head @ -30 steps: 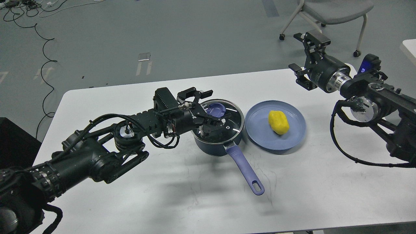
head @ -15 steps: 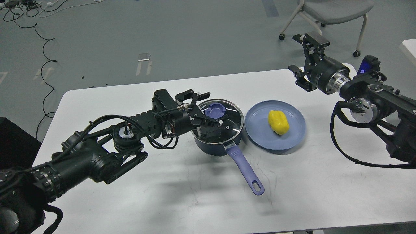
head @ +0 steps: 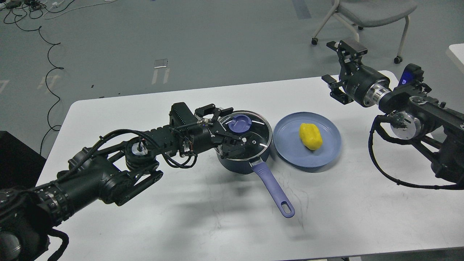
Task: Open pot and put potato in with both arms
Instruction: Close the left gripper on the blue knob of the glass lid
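A dark blue pot [head: 243, 159] with a glass lid [head: 259, 136] and a purple knob [head: 239, 124] stands mid-table, its purple handle [head: 274, 192] pointing toward me. My left gripper [head: 237, 125] is open over the lid's left side, one finger behind the knob and one in front, not closed on it. A yellow potato [head: 310, 136] lies on a blue plate [head: 290, 145] right of the pot. My right gripper [head: 332, 61] is open and empty, raised above the table's far right edge, beyond the plate.
The white table [head: 181, 224] ends close behind the pot and plate. A grey wheeled chair [head: 373, 9] stands on the floor at back right. Black cables [head: 49, 54] run over the floor at back left. Another white surface's corner [head: 457, 54] shows at far right.
My left gripper has drawn slightly back left and lower onto the lid, so more of the knob shows between its fingers. My right gripper has shifted only slightly.
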